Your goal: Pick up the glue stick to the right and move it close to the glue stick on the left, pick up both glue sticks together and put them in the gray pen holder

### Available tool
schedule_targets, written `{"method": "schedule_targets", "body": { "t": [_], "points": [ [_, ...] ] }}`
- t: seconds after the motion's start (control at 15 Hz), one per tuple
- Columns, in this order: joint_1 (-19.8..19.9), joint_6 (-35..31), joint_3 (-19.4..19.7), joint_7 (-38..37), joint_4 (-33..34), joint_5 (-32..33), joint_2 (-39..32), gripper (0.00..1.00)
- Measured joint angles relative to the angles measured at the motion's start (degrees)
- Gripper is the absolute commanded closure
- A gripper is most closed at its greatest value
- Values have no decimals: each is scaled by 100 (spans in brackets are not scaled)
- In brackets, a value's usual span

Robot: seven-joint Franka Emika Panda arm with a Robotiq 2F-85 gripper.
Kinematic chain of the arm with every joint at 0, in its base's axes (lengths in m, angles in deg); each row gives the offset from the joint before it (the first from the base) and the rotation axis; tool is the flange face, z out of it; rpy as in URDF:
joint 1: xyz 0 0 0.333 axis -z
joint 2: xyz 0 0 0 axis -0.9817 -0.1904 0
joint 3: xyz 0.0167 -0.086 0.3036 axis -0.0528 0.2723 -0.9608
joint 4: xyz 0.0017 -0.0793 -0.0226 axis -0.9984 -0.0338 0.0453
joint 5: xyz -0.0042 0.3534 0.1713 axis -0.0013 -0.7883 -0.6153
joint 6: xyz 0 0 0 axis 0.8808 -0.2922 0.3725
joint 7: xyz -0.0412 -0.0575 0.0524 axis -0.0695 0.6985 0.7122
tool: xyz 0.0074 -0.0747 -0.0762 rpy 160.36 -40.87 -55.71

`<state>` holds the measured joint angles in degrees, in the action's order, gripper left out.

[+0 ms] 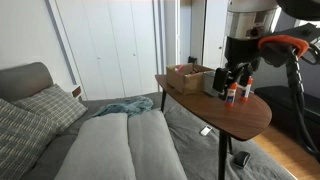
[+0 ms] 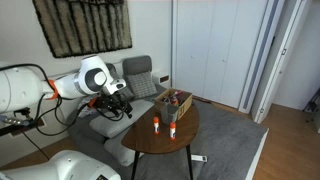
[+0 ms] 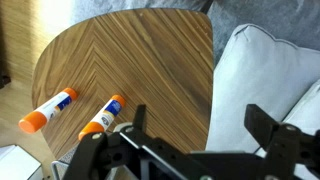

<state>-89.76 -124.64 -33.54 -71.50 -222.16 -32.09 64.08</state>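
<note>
Two glue sticks, white with orange ends, stand upright side by side on the round wooden table (image 3: 140, 50). One (image 3: 48, 110) is further from my gripper in the wrist view, the other (image 3: 103, 117) nearer; both show in both exterior views (image 1: 231, 95) (image 1: 245, 90) (image 2: 157, 123) (image 2: 173, 130). The gray pen holder (image 1: 212, 82) stands next to the brown box. My gripper (image 3: 200, 125) (image 2: 122, 108) is open and empty, above the table's edge beside the sofa, apart from the sticks (image 1: 237, 82).
A brown rectangular box (image 1: 185, 78) (image 2: 172, 103) sits at the table's far side. A gray sofa with cushions (image 3: 270, 70) (image 1: 120, 140) borders the table. A white closet and door stand behind. A rug lies under the table.
</note>
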Motion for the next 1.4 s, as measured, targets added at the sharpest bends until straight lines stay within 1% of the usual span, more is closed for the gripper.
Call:
{"method": "schedule_targets", "body": {
  "t": [0.53,0.67,0.8,1.07,1.4],
  "points": [
    [0,0,4,0,0,9,0,0],
    [87,0,47,-59,6,99,-39,0],
    [342,-98,193,-60,53,299,-139,0],
    [981,-467,670,34,363,688,-550,0],
    [1398,-533,1266,288,879,939,-1160,0]
  ]
}}
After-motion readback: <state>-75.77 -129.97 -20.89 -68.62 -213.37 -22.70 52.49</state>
